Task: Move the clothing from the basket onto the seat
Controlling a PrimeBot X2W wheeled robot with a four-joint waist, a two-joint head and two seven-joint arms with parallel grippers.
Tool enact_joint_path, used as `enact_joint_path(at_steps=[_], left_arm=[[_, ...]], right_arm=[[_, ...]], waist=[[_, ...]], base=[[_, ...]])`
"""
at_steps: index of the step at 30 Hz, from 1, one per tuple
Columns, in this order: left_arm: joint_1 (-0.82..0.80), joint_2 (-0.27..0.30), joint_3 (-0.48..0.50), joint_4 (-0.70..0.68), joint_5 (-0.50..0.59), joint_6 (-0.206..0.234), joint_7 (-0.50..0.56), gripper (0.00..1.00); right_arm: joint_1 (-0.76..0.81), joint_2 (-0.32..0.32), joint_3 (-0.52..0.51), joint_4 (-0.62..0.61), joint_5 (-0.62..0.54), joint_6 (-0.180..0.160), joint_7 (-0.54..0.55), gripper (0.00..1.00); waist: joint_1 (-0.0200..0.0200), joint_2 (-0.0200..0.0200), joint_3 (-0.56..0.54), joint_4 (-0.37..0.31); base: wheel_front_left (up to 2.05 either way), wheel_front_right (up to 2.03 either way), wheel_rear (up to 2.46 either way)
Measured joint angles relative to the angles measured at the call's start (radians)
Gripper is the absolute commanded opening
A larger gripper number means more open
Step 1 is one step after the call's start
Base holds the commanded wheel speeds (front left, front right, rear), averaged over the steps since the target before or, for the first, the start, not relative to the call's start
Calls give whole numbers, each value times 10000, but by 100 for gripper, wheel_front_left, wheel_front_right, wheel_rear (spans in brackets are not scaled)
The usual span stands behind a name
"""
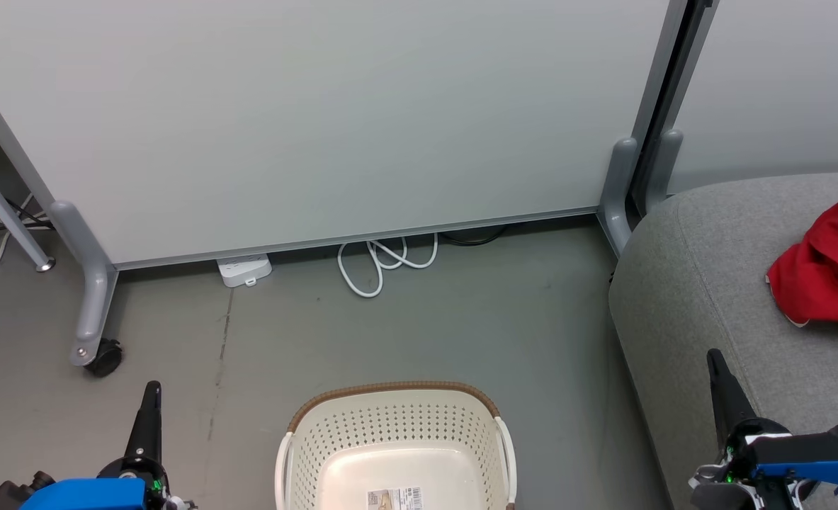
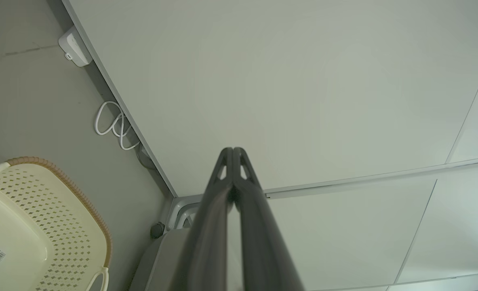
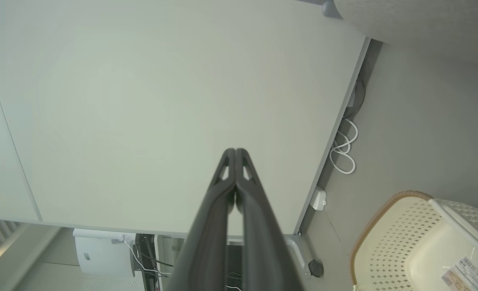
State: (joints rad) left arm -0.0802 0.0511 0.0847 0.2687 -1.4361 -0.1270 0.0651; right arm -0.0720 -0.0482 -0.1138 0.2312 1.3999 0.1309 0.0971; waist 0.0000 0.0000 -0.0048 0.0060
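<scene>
The cream basket (image 1: 390,425) with a brown rim stands on the floor at the bottom centre; its inside holds nothing but a paper label (image 1: 395,498). The basket (image 2: 41,226) also shows at the lower left of the left wrist view, and the basket (image 3: 416,242) at the lower right of the right wrist view. Red clothing (image 1: 826,269) with white trim lies bunched on the grey seat (image 1: 702,283) at the right. My left gripper (image 1: 151,388) is shut at the lower left, with nothing in it. Beside the seat's front, my right gripper (image 1: 712,356) is shut on nothing.
A pale partition panel (image 1: 305,113) on grey wheeled feet (image 1: 96,312) spans the back. A white power strip (image 1: 244,270) and a looped white cable (image 1: 380,263) lie on the floor at its base. Grey floor surrounds the basket.
</scene>
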Motion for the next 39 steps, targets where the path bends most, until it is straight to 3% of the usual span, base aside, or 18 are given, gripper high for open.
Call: enact_joint_path(at_steps=[27, 39], left_arm=[[-220, -21, 291, -226, -1732, -4, 483, 0], [-235, -23, 303, -234, -1749, -4, 483, 0]], right_arm=[[-318, -6, -2, 132, 2067, 0, 144, 0], [-320, -6, -2, 140, 2113, 0, 157, 0]], waist=[[0, 0, 79, -60], [0, 0, 80, -60]], base=[[0, 0, 0], [0, 0, 0]])
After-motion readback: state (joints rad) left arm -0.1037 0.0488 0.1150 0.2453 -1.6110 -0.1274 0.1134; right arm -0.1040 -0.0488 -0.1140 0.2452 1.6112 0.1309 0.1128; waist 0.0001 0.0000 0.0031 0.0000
